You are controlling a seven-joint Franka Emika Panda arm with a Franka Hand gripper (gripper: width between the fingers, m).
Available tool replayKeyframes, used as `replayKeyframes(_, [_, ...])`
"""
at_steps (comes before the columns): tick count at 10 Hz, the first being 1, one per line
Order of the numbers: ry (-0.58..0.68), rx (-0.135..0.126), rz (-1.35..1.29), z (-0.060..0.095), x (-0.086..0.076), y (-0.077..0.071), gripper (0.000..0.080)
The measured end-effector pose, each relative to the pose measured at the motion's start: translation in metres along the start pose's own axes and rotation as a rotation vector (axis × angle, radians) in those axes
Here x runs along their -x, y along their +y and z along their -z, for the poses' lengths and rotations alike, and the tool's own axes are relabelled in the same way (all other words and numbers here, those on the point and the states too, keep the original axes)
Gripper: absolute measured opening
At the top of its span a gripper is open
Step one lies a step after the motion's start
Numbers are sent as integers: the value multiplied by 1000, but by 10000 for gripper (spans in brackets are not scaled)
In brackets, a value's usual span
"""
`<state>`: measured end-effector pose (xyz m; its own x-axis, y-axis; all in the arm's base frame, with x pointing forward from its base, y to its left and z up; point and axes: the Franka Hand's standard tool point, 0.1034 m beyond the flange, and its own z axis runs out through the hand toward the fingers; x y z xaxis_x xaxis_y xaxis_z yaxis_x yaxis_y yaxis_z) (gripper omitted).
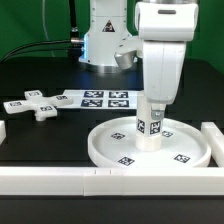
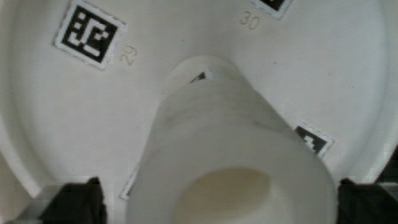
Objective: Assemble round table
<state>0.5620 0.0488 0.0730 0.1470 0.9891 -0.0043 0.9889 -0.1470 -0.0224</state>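
Gripper [image 1: 152, 118] fully open over the rimmed disc [image 1: 105, 140], fingers [image 2: 75, 200] straddling the upright short cylinder [image 1: 148, 132] at the disc's hub without visibly clamping it. Disc sits near the table's [image 1: 40, 135] front edge; cross-shaped piece [image 1: 32, 105] lies toward the exterior view's left edge, beside the marker board [image 1: 100, 98].

A matte black table [image 1: 40, 140] fills the exterior view. Long white bars [image 1: 60, 180] border its near edge. Behind, a green backdrop [image 1: 30, 25] and dark cables [image 1: 55, 42] appear.
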Motion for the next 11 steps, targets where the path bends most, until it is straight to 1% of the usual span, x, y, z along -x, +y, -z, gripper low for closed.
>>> replayKeyframes(3, [-18, 2, 176, 0, 6, 1, 649])
replayKeyframes(5, [-42, 3, 303, 0, 5, 2, 649])
replayKeyframes(10, [-68, 4, 485, 1, 0, 2, 649])
replayKeyframes(11, [-76, 2, 544, 1, 1, 2, 649])
